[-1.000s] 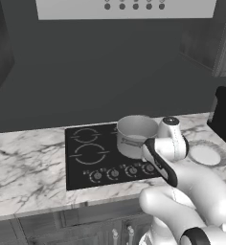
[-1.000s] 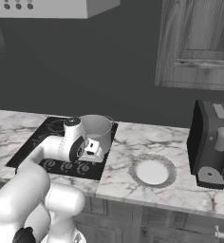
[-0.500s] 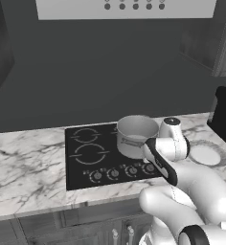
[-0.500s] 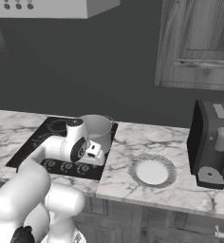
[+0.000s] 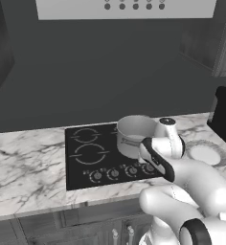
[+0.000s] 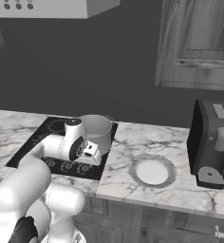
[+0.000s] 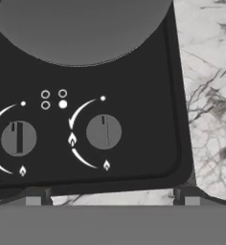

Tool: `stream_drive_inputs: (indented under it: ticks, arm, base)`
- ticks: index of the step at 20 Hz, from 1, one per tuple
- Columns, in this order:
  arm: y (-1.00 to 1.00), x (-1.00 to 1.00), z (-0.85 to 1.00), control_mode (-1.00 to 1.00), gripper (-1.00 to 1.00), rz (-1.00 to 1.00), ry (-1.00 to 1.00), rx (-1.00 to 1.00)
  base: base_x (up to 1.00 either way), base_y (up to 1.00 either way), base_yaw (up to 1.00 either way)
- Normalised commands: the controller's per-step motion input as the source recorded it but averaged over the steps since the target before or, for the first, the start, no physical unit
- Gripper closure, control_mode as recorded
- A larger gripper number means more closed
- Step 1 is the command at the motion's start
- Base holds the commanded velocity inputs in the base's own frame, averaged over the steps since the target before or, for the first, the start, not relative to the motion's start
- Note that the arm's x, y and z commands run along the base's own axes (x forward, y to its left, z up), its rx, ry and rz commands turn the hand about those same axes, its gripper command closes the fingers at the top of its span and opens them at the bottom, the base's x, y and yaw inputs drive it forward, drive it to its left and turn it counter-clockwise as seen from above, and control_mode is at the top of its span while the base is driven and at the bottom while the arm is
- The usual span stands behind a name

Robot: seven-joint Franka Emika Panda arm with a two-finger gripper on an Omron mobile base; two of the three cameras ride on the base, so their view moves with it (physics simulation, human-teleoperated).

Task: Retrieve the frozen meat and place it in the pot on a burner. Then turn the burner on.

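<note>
Now the end effector (image 7: 110, 198) hangs released, grasping nothing, over the stove knob (image 7: 104, 131) straight ahead of it, the pot (image 5: 134, 135) just beyond; the knob looks small, rigid and smooth, best pinched across its rim.

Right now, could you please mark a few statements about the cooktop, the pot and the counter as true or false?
1. The pot stands on the cooktop. True.
2. The gripper is clamped on a knob. False: its jaws are open above the knobs, touching nothing.
3. A white plate lies on the counter between the cooktop and the dark coffee machine. True.
4. The pot sits on the marble counter. False: it is on a burner.
5. In the hand view, the right knob points at its dot. True.
</note>
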Motion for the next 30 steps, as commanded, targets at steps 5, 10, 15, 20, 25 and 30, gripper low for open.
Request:
stream_drive_inputs:
  ticks: [5,10,15,20,25,30]
  arm:
    - [0.25,-0.12,-0.36,-1.00,-1.00,0.00,0.00,0.00]
    - [0.00,0.00,-0.42,-1.00,-1.00,0.00,0.00,0.00]
    - [0.00,0.00,-0.58,-1.00,-1.00,0.00,0.01,0.00]
    - [0.00,0.00,-0.42,-1.00,-1.00,0.00,0.00,0.00]
    - [0.00,-0.01,-0.40,-1.00,-1.00,0.00,0.00,0.00]
    - [0.00,-0.04,-0.25,-1.00,-1.00,0.00,0.00,0.00]
  base:
    - [0.00,0.00,0.00]
    - [0.00,0.00,0.00]
    - [0.00,0.00,0.00]
    - [0.00,0.00,0.00]
    - [0.00,0.00,0.00]
    - [0.00,0.00,0.00]
